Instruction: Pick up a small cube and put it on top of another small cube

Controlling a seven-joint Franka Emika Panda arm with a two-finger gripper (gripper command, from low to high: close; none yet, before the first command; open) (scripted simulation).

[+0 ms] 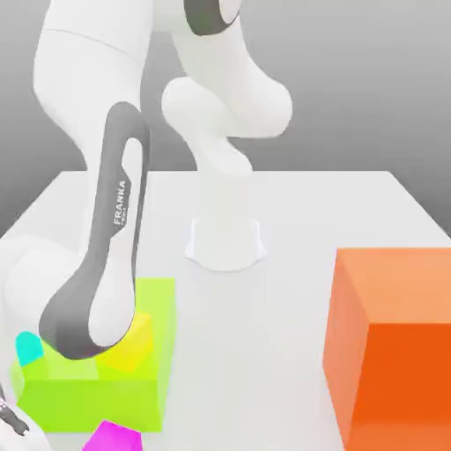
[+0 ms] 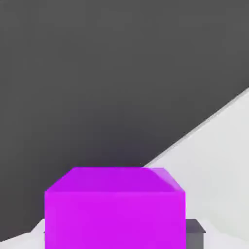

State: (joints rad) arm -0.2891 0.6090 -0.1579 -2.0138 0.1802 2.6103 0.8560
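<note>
White worktop (image 1: 291, 291), Panda arm (image 1: 106, 255) bent low over its front-left corner in the exterior view. Magenta cube (image 1: 114, 437) is at the gripper's fingers there, off the worktop, just in front of a large lime-green block (image 1: 88, 388); whether they touch, can't tell. Yellow cube (image 1: 132, 345) lies on top of the green block and cyan cube (image 1: 29, 347) close against it, partly behind the arm. Big orange block (image 1: 392, 343) at the front-right corner, well apart. Jaw state: cannot tell. Hand view shows the magenta cube at the lower centre.

In the exterior view the magenta cube (image 1: 114, 437) is cut off by the bottom edge, and the orange block (image 1: 392, 348) by the right and bottom edges. The arm hides part of the yellow cube (image 1: 134, 348) and the cyan cube (image 1: 28, 347).
</note>
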